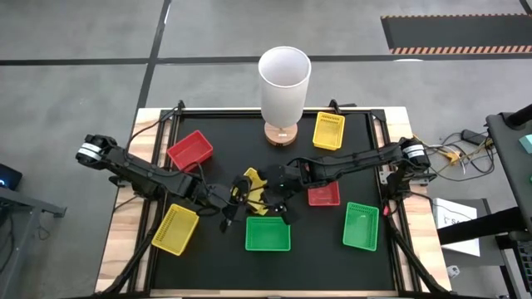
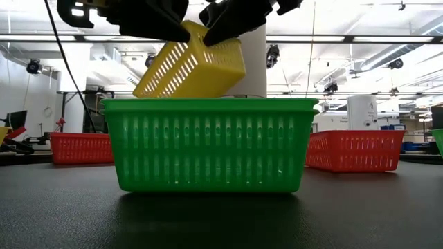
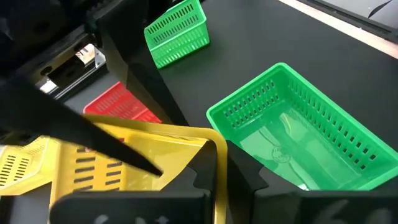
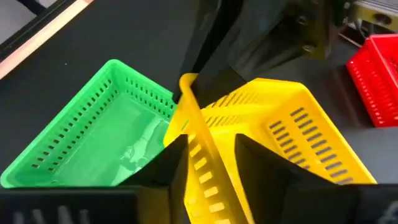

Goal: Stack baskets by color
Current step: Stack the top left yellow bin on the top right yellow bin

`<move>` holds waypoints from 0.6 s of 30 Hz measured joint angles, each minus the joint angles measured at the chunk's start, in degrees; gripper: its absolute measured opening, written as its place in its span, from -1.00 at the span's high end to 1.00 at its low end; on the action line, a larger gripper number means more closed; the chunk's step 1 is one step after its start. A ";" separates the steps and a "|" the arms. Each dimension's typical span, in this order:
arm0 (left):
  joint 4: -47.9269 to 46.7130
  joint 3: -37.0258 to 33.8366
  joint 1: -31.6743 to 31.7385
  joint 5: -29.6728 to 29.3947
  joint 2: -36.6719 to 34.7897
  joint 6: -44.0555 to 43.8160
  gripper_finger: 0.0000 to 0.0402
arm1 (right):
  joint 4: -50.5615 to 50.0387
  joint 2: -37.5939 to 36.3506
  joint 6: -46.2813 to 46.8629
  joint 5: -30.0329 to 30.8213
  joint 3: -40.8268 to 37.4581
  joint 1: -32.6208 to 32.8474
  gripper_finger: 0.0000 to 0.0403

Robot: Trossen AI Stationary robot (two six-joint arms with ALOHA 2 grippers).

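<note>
A tilted yellow basket [image 1: 253, 184] is clamped in the left end effector, the right [image 1: 270, 193] one open around a rim, directly above a green basket [image 1: 268, 234].

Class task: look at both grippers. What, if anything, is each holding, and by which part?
Only the left holds one yellow basket, lifted and tilted above a green basket. The left gripper and the right gripper each straddle a rim wall of it.
</note>
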 joint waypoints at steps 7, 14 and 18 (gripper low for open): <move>-0.01 0.00 0.00 0.04 0.00 0.13 1.00 | -0.45 0.00 -2.93 -2.45 -0.07 0.02 0.91; 1.38 0.00 0.02 -0.25 0.09 -2.22 0.78 | -1.37 0.00 -2.73 -2.69 -0.07 0.00 0.95; 3.73 0.00 0.00 -2.90 0.33 -1.77 0.51 | -2.40 0.00 -2.74 -1.89 -0.07 -0.04 0.96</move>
